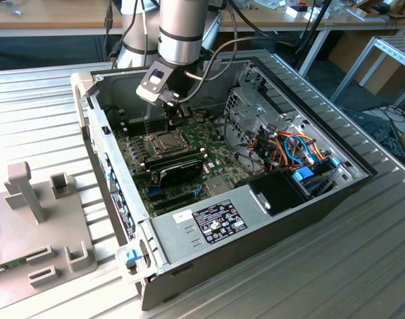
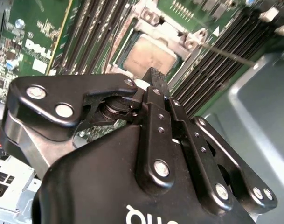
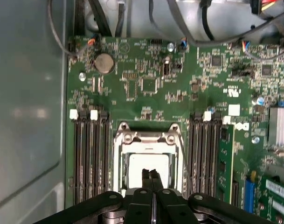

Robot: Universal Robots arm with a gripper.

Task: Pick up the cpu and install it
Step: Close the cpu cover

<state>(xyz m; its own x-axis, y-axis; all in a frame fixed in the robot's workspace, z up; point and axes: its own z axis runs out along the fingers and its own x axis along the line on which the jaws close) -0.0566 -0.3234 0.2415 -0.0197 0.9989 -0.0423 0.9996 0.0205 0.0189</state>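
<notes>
The cpu (image 3: 148, 163) is a small square chip with a pale silver-grey top, lying flat inside the metal socket frame (image 3: 146, 138) on the green motherboard (image 3: 146, 84). It also shows in the second wrist view as the cpu (image 2: 148, 56) and in the exterior view as the cpu (image 1: 164, 141). My gripper (image 3: 151, 174) hangs just above the chip, its two black fingers pressed together with nothing between them. In the exterior view the gripper (image 1: 177, 113) sits inside the open computer case, over the socket.
Rows of black memory slots (image 3: 89, 154) flank the socket on both sides. A black fan shroud (image 1: 179, 169), a drive cage with coloured cables (image 1: 292, 149) and the case walls (image 1: 89, 113) close in around the board. A grey fixture (image 1: 36, 219) stands on the table at the exterior view's left.
</notes>
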